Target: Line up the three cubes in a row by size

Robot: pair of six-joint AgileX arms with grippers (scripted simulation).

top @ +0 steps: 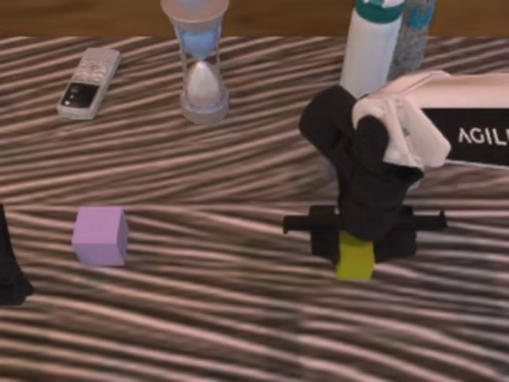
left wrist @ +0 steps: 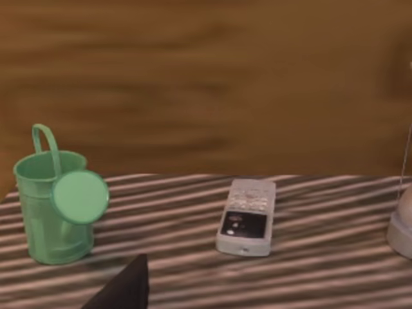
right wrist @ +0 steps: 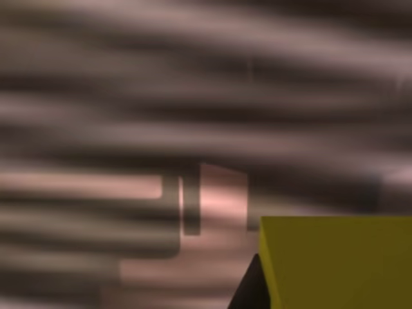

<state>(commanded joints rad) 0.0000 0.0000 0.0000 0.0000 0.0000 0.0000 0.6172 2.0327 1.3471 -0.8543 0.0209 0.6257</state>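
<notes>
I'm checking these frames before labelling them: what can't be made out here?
- Third, largest cube: in no view.
- Right gripper fingers: its own arm covers them in the top view, above the yellow cube.
- Left gripper: cut off by the top view's left edge.
- Lilac cube: top view only.

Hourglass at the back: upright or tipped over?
Upright. In the top view the hourglass stands on its base on the striped table, sand piled in the lower bulb.
</notes>
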